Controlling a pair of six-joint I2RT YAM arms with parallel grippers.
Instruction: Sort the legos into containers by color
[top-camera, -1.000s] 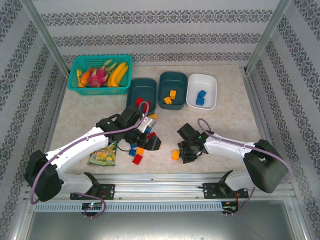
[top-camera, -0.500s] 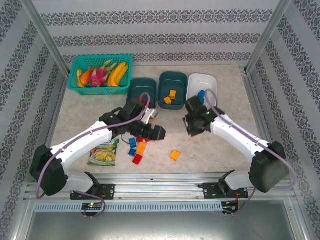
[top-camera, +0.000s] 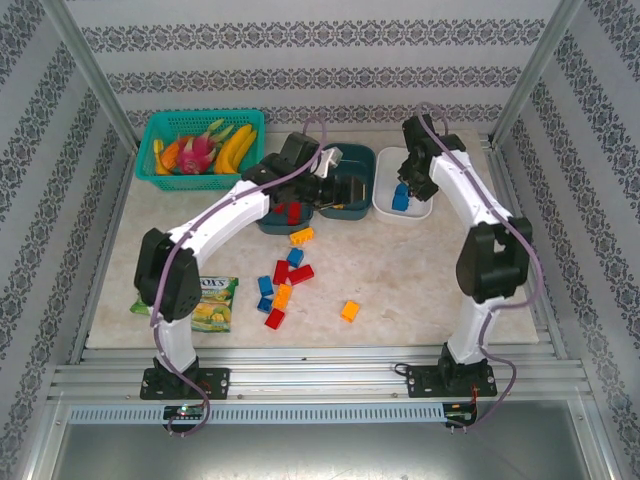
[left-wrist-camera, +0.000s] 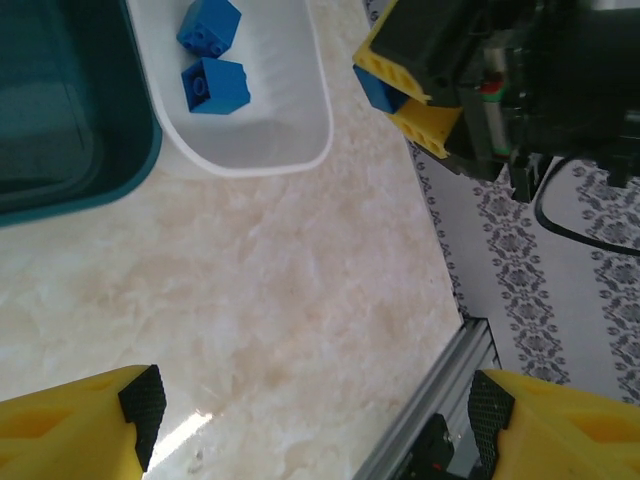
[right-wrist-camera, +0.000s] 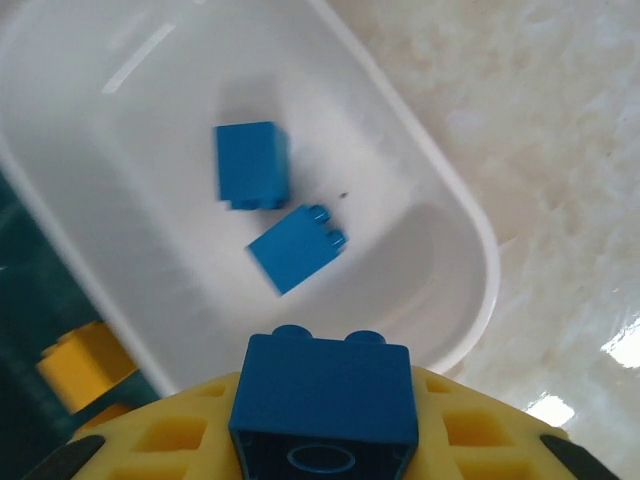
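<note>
Loose bricks (top-camera: 290, 272), red, orange, blue, scattered on counter (top-camera: 430, 270) left of centre; left pincer (left-wrist-camera: 315, 400) spread wide, empty, over middle teal tub (top-camera: 360, 197); white tub (right-wrist-camera: 440, 210) contains two blue bricks (right-wrist-camera: 250, 165); right pincer (right-wrist-camera: 322, 450) above it, clamped on third blue brick (right-wrist-camera: 325, 395).

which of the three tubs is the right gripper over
The white tub, rightmost of the three, with two blue bricks inside; the other two tubs are dark teal.
</note>
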